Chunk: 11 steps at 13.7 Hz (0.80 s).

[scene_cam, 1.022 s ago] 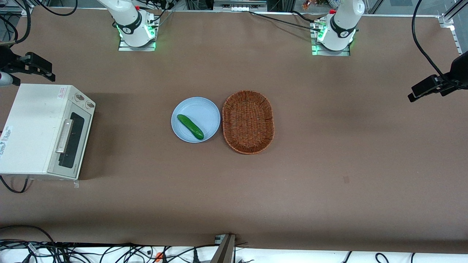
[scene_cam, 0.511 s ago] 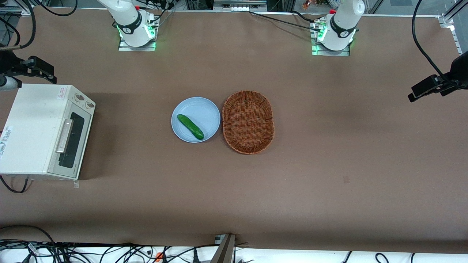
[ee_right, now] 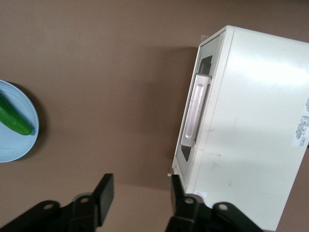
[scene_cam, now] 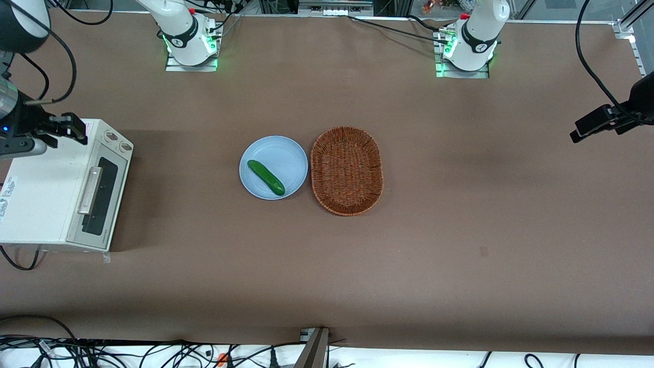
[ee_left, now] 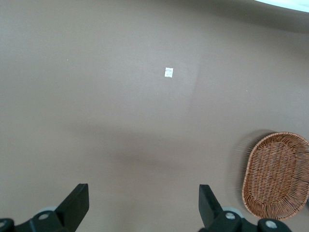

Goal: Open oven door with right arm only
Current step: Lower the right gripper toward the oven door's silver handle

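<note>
Oven (scene_cam: 46, 179) sits at the working arm's end of the counter (scene_cam: 357, 266), and its door (scene_cam: 99, 197) is shut, the dark window and the long silver bar handle (scene_cam: 89, 190) facing the blue plate (scene_cam: 274, 167) that carries a cucumber (scene_cam: 265, 177). The right arm (scene_cam: 15, 30) holds its gripper (scene_cam: 71, 128) above the oven's top, near the two knobs (scene_cam: 117, 141) and farther from the front camera than the handle; the wrist view shows the jaws spread with nothing between them (ee_right: 140, 193). The step in hand looks like the approach, with no contact yet. To do it well, the gripper should probably travel along the oven's front toward the middle of the bar, come down with the spread jaws straddling it, and close squarely before pulling. The pull should likely follow the door's hinge arc away from the oven rather than a straight line, or the light oven may slide or tip. The wicker basket (scene_cam: 347, 170) beside the plate is well apart from the oven.
</note>
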Motion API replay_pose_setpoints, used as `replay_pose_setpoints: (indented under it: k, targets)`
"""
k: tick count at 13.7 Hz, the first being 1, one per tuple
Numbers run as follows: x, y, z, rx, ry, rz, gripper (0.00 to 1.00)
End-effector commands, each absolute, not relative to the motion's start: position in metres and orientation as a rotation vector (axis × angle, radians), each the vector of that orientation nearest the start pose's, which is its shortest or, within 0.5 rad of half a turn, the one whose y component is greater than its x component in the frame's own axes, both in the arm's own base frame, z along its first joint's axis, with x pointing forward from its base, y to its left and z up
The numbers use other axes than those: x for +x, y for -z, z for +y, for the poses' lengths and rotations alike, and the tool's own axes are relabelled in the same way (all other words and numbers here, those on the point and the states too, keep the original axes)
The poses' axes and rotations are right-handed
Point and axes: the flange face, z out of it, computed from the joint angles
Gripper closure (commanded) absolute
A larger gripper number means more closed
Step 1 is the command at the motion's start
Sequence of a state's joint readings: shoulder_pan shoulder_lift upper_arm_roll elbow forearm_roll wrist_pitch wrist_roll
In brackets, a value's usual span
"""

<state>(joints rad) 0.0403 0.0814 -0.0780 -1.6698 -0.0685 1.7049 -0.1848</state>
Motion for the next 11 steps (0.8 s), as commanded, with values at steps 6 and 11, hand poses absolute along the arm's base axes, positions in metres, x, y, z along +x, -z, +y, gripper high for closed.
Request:
replay_pose_setpoints:
  k: [6, 11]
  targets:
    - [0.614, -0.448, -0.064, -3.232, -0.106, -0.194, 1.0]
    - [0.624, -0.409, -0.081, -3.247, -0.079, -0.179, 1.0]
